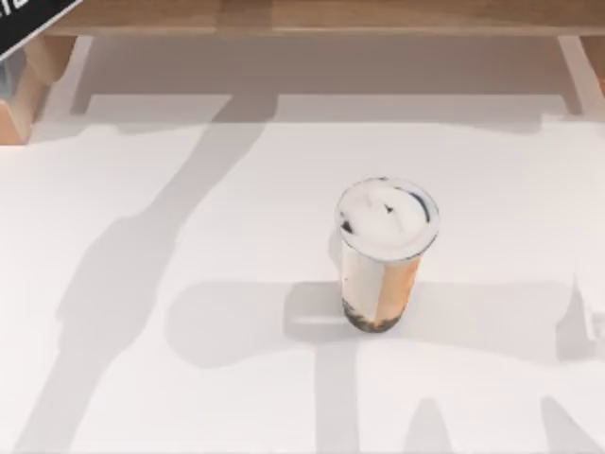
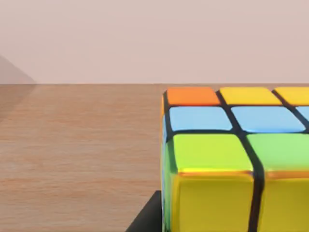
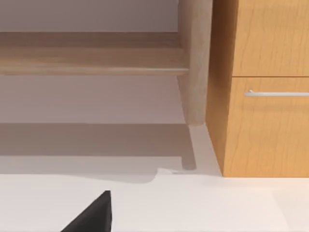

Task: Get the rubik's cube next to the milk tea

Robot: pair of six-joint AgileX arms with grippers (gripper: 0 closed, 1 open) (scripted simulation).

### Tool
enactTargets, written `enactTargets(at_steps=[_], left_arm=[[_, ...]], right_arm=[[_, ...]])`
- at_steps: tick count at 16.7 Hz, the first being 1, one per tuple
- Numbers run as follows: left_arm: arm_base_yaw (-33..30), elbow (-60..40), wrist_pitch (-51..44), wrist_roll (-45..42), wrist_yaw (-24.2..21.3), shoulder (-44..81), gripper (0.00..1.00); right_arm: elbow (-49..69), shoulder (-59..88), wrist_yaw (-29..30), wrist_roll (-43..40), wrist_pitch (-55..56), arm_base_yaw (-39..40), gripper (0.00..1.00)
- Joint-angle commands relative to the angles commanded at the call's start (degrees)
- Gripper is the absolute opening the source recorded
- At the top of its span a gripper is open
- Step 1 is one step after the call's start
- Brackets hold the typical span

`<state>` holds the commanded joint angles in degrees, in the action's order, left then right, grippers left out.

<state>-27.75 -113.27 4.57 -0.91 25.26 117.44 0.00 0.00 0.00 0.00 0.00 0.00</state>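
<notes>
End effector, left (image 2: 147, 217): a dark edge of mine shows just beside the rubik's cube (image 2: 231, 159), at the cube's lower corner. I cannot tell whether it is released or clenched, nor whether it is touching the cube. The cube sits very close to my left wrist camera. Its upper face shows a row of orange and yellow squares, then blue, then green. The face toward the camera is yellow, with black grid lines between the squares. A wood-grain surface (image 2: 77, 154) lies behind the cube, and I cannot tell if the cube rests on it.

End effector, right (image 3: 91, 217): a dark wedge of mine hangs over a pale surface. Its state cannot be told either. Beyond it are a rounded wooden leg (image 3: 195, 63) and a wooden cabinet (image 3: 265, 125) with a metal drawer handle (image 3: 277, 93).

Milk tea (image 1: 383, 260): it stands upright on the white counter (image 1: 189, 397), right of centre in the top view. It has a white lid and dark pearls at the base.
</notes>
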Motion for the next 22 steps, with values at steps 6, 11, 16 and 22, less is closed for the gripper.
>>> enactTargets(at_steps=[6,11,16,22], left_arm=[[0.0,0.0,0.7,0.6,-0.3,-0.4,0.00],[4.0,-0.7,3.6,1.6,-0.1,0.8,0.00],[0.4,-3.0,-2.1,0.0,0.1,0.4,0.00],[0.0,-3.0,-2.5,-0.1,0.1,0.5,0.00]], right_arm=[[0.0,0.0,0.0,0.0,0.0,0.0,1.00],[0.0,0.0,0.0,0.0,0.0,0.0,1.00],[0.0,0.0,0.0,0.0,0.0,0.0,1.00],[0.0,0.0,0.0,0.0,0.0,0.0,1.00]])
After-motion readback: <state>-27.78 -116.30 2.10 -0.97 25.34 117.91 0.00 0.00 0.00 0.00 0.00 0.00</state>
